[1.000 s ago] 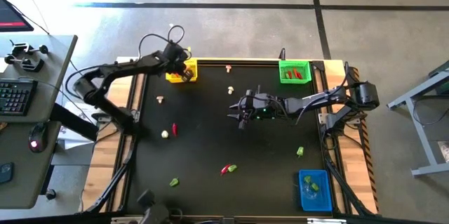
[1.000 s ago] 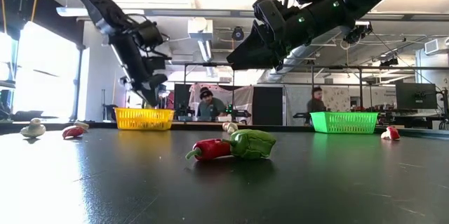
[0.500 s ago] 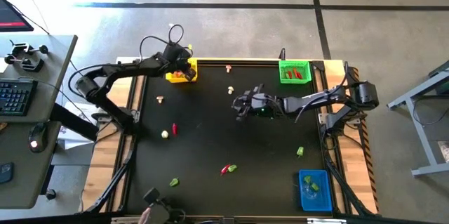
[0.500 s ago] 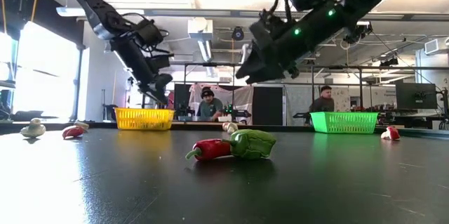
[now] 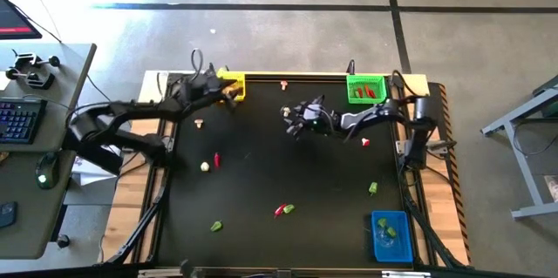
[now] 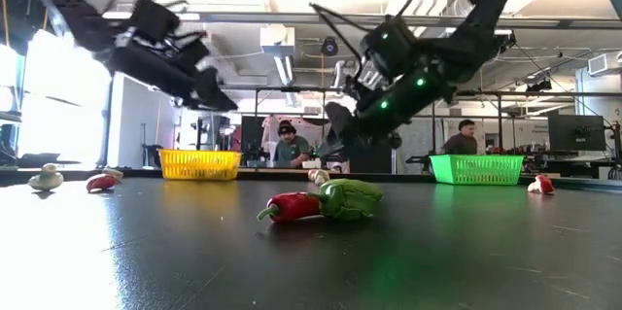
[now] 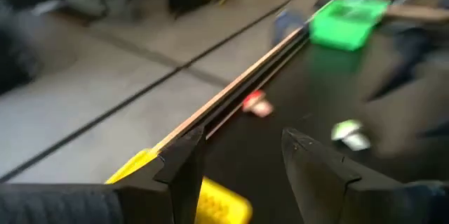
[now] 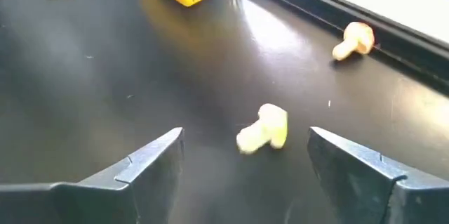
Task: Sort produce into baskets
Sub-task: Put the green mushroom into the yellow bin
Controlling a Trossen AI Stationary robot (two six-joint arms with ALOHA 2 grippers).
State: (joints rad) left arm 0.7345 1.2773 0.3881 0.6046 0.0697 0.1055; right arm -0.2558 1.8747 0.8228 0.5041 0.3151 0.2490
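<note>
Black bench (image 5: 288,173): left end effector (image 5: 234,95) has pulled back from the yellow basket (image 5: 234,83), fingers spread, empty. Right end effector (image 5: 288,118) has shifted toward the far edge, wide open around a cream bulb (image 8: 264,128), not gripping. Red chilli (image 5: 216,160) and green chunk (image 5: 372,188) lie scattered.

— How were the two arms placed?

— Both reached over the far half of the table. The left arm stretched from the left edge toward the far left corner, its left gripper (image 5: 228,95) raised above the surface.

— And its fingers?

— Spread apart, with nothing between them.

— The other arm?

— It extended from the right edge toward the far middle, angled downward. The right gripper (image 5: 289,119) hung low, its fingers (image 8: 144,161) wide apart and empty.
</note>
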